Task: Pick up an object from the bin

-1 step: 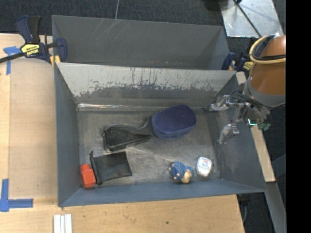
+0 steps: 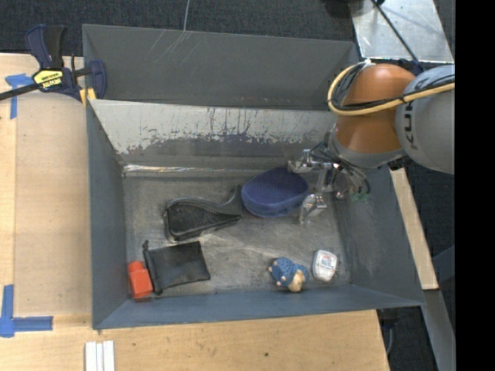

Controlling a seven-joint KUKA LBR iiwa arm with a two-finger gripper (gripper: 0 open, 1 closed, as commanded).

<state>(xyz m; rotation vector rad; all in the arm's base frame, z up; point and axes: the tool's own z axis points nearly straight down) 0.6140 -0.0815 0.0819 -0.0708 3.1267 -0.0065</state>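
Blue domed cap (image 2: 271, 193) lies mid-bin, its rim right at my jaws, which look spread with nothing gripped. I judge they sit there to straddle that rim. Beyond the cap from the jaws lies a black mesh scoop (image 2: 197, 216). A black pouch (image 2: 179, 265) and orange block (image 2: 140, 280) lie side by side. A blue toy (image 2: 288, 273) and white packet (image 2: 325, 265) lie near, blocking nothing.

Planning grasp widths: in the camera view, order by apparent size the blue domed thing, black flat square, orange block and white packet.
Largest, too alike to rank: blue domed thing, black flat square.
Smaller, also nearly alike: orange block, white packet.
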